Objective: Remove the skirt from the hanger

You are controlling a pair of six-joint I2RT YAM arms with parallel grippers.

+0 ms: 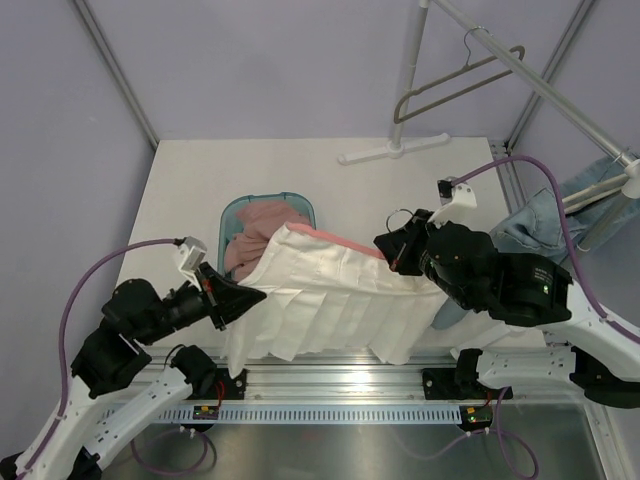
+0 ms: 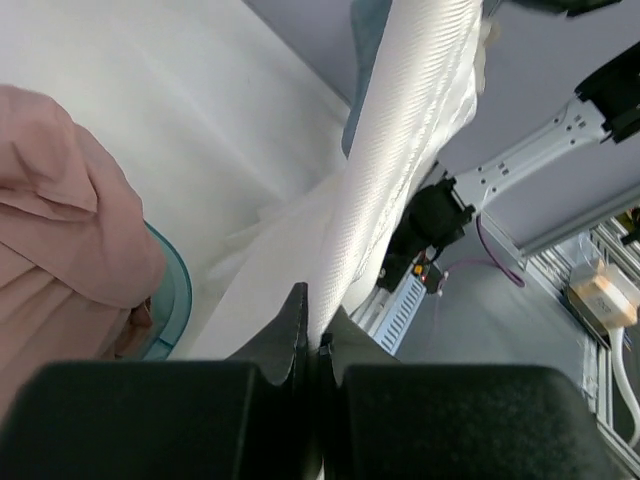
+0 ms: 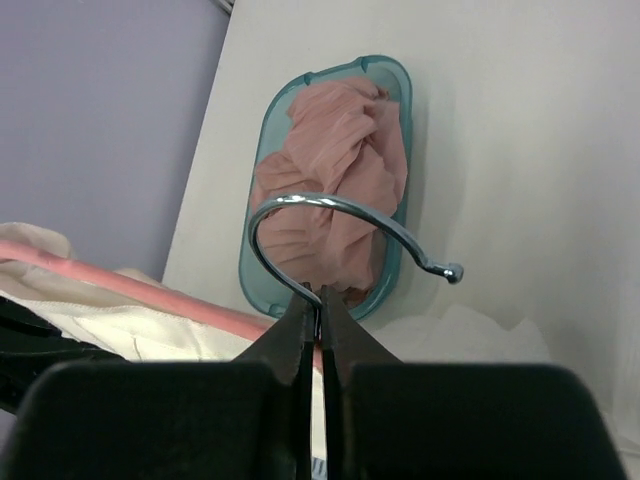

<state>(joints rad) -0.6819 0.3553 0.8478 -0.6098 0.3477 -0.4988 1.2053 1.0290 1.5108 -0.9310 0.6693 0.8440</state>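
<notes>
Two grippers engaged. White pleated fabric skirt (image 1: pixel 330 305), frame centre in top view, hangs on pink-bar hanger (image 1: pixel 335 238) w/ chrome wire hook (image 3: pixel 310 197). Left gripper (image 2: pixel 312 325): fingers pressed together, pinching skirt edge. Right gripper (image 3: pixel 318 300): fingers nipped on hook neck. Skirt est. light, limp, ribbed weave; likely drapes & slips. Rec. hold at waistband, nr. bar. Hook: rigid, smooth, curved.

White pleated skirt (image 1: pixel 330 300) on pink hanger (image 1: pixel 335 238), mid-air
</notes>
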